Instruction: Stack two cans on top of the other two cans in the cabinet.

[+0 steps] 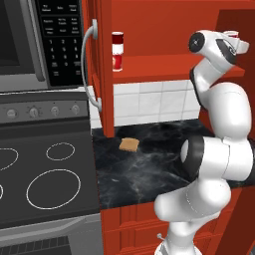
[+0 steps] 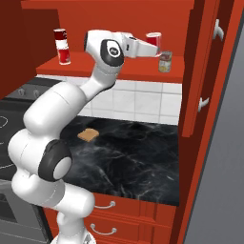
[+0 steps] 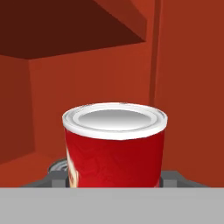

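Note:
My gripper is shut on a red-and-white can with a silver top, held in the air inside the red cabinet. That can is close up in the hand view, with a finger tip at each side. Just below and to the right of it the olive-green-labelled can stands on the shelf. At the shelf's left end two red-and-white cans stand one on top of the other. The held can peeks out behind my wrist in the left base view.
The cabinet's left door stands open with its curved grey handle beside the black microwave. Another red door stands open at the right. A tan slice lies on the black marble counter. The stove is left.

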